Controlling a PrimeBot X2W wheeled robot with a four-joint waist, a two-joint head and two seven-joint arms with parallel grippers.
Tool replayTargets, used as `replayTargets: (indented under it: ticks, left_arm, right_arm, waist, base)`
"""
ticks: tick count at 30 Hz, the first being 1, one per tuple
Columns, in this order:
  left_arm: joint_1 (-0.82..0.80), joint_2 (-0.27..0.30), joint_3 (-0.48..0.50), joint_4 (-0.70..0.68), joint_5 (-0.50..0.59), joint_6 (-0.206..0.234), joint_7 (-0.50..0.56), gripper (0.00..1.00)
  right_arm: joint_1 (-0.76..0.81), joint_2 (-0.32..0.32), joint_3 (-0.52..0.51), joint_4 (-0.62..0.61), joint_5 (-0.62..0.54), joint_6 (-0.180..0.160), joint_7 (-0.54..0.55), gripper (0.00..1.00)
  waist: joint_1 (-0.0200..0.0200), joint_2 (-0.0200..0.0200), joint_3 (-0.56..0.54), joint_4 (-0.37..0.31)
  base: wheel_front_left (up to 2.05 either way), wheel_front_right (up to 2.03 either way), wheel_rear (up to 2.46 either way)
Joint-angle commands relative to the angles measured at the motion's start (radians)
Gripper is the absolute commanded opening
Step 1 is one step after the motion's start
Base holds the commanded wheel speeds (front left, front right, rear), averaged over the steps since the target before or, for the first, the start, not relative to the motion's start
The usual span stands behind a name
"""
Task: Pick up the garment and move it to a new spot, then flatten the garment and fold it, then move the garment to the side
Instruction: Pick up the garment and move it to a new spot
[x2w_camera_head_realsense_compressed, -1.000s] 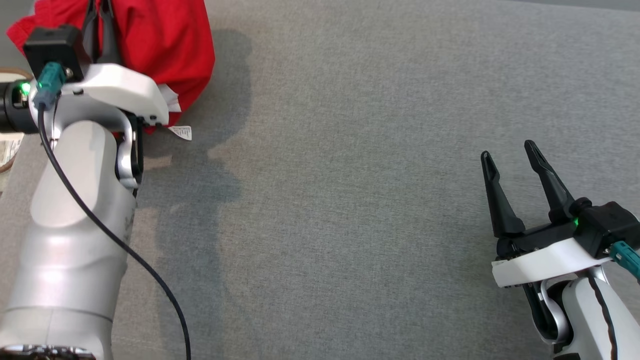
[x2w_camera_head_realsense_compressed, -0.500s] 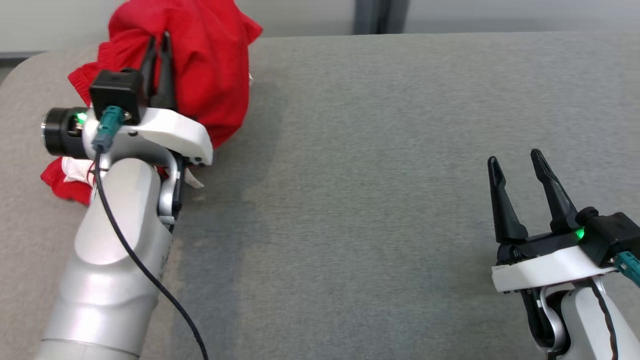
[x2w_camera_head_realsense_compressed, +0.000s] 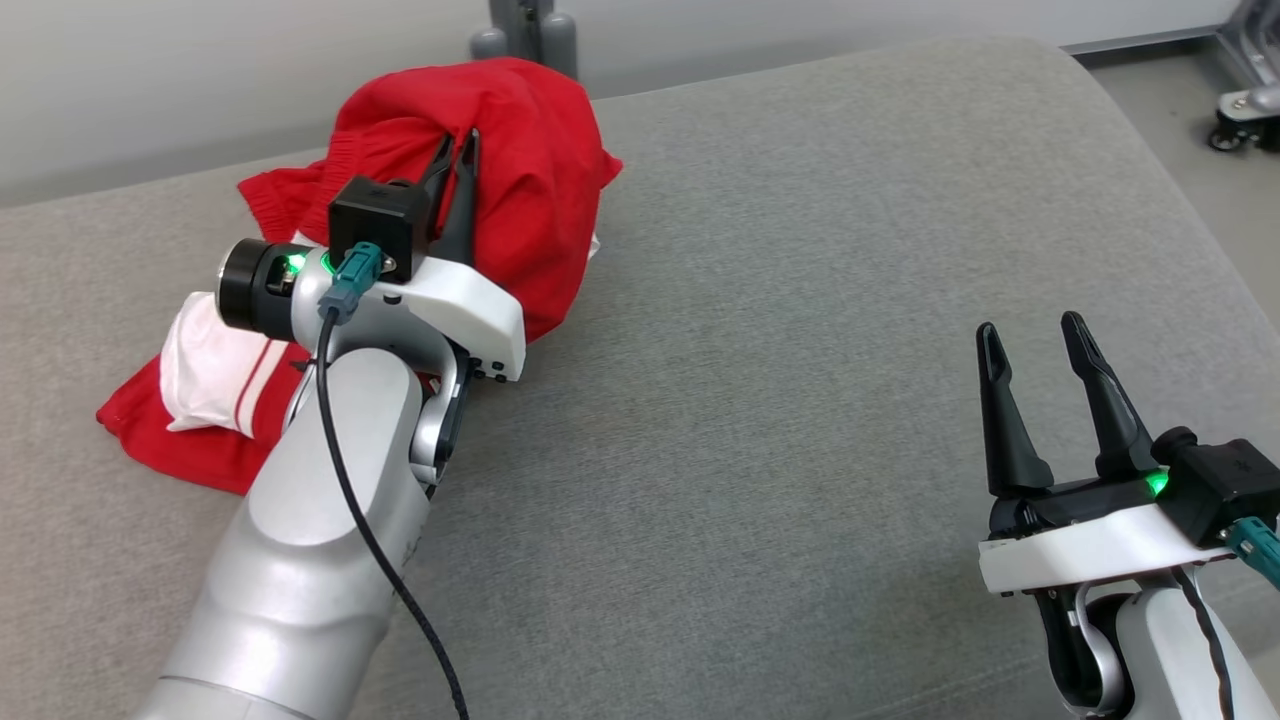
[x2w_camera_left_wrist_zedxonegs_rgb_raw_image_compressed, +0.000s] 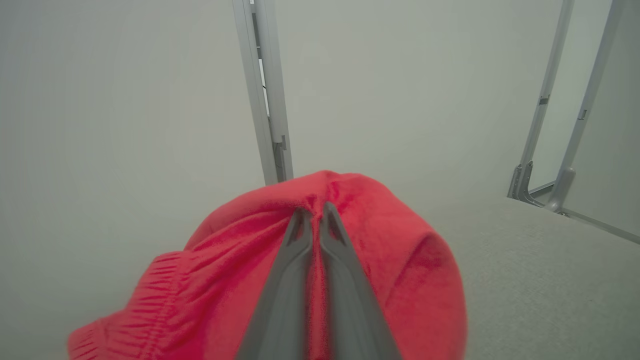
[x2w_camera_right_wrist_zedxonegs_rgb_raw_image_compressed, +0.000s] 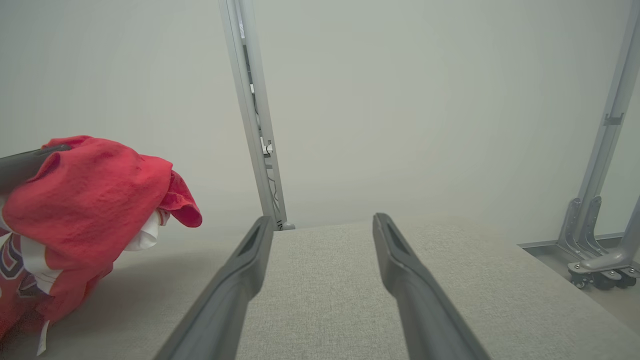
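Holding the garment partly raised, left fingers clenched on it, right fingers spread, empty; placing, flattening and folding seemingly remain.

No legible text; partial, unreadable print on the garment

The heaped garment is held in my left gripper; right of it, the grey tabletop is lying open to me.
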Motion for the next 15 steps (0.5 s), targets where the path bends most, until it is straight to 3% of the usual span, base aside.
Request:
replayTargets:
  ticks: [1,14,15]
  left_arm:
    - [-0.020,0.004,-0.006,0.001,-0.010,-0.005,0.001,0.00]
    - [-0.024,-0.001,-0.163,0.091,-0.118,0.002,0.025,0.00]
    - [-0.021,-0.001,-0.180,0.104,-0.129,0.004,0.027,0.22]
  right_arm:
    - [0.002,0.000,-0.003,-0.002,0.003,0.002,0.002,1.00]
    - [-0.016,0.011,-0.001,0.001,0.004,0.002,0.002,1.00]
    - [-0.018,0.012,0.002,0.002,0.005,0.002,0.002,1.00]
  waist:
    - [0.0000,0.0000,0.002,-0.021]
    - [0.0000,0.0000,0.032,-0.047]
    - [0.0000,0.0000,0.034,-0.046]
  base:
    - [0.00,0.00,0.00]
    - [0.00,0.00,0.00]
    - [0.00,0.00,0.00]
